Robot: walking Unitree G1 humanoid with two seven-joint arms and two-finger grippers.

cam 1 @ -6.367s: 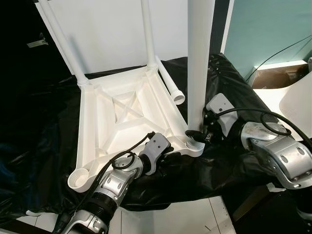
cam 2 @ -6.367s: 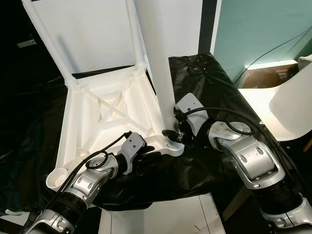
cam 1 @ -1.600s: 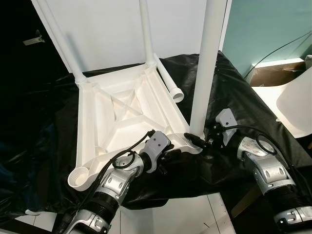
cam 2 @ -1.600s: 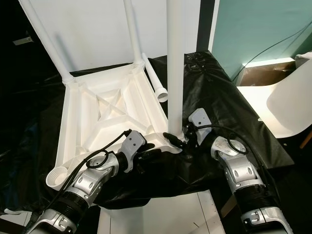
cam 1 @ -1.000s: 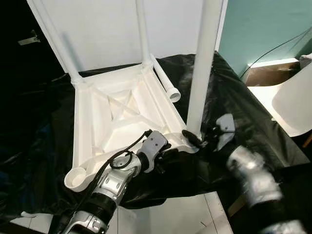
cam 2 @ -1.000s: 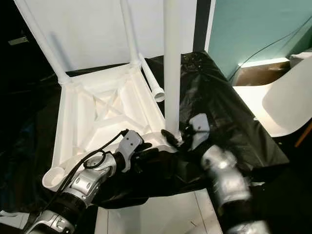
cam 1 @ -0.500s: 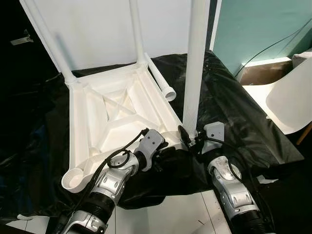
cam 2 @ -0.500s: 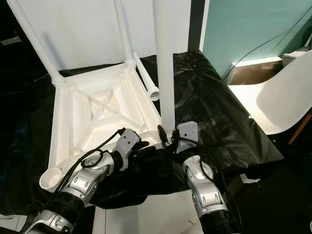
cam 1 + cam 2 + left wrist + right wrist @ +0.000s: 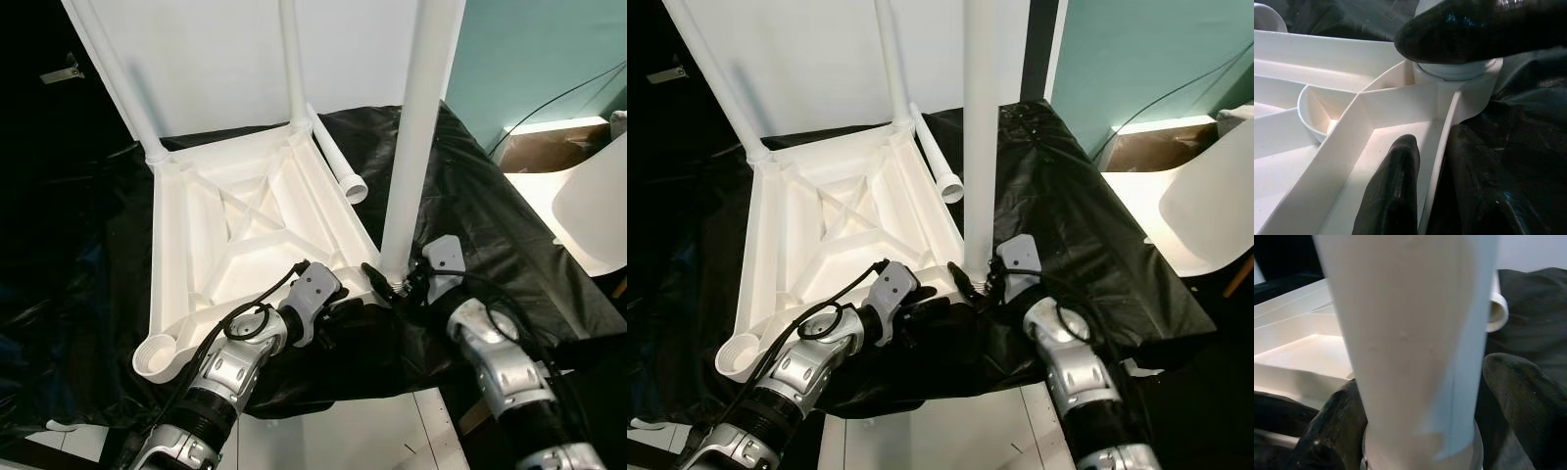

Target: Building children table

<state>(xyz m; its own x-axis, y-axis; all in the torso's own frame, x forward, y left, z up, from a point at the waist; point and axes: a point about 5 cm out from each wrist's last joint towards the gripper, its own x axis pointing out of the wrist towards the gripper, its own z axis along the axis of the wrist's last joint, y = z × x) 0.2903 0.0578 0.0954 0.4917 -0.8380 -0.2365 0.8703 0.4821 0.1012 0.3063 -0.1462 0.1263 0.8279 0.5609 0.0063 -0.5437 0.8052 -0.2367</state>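
A white table top lies upside down on a black sheet. Two white legs stand in its far corners. A third leg stands upright in the near right corner socket. My right gripper is open around this leg's base, its fingers on either side of the leg. My left gripper is shut on the table top's near rim, one finger inside the wall and one outside. A loose leg lies along the right edge. The near left socket holds nothing.
A white chair and a brown box stand at the right by a teal wall. A white panel rises behind the table top. White floor tiles show at the sheet's near edge.
The camera has shifted. My right forearm has swung inward from the far right while its gripper stays at the leg's base. The left gripper keeps its hold on the rim.
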